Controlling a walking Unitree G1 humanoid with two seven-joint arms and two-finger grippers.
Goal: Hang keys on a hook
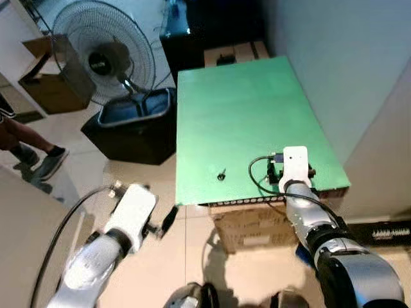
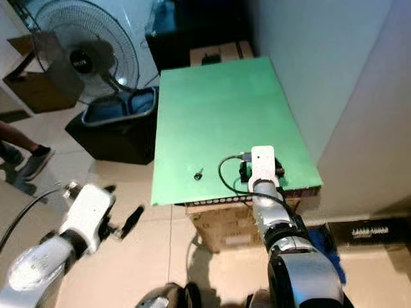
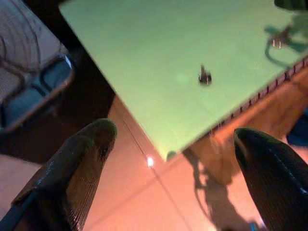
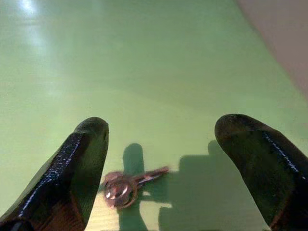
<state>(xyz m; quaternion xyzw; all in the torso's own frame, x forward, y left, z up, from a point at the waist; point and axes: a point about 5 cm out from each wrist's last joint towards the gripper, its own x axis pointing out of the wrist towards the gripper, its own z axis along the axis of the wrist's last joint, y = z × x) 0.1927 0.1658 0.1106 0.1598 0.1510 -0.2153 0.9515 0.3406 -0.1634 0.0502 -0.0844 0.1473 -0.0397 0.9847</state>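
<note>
Keys, a small coppery key on its ring (image 4: pixel 126 187), lie ungrabbed on our green board (image 1: pixel 244 115) between our right gripper's (image 4: pixel 161 159) spread fingers; hanging on the small dark hook (image 1: pixel 221 174) remains.

I can read no words, numbers or brand marks anywhere around my pincers. The round badge at the hub of the fan (image 1: pixel 101 62), well off beyond my left pincer, is too blurred to make out, and the pale markings on the dark strip (image 1: pixel 390 231) beside my right arm are too small.
</note>
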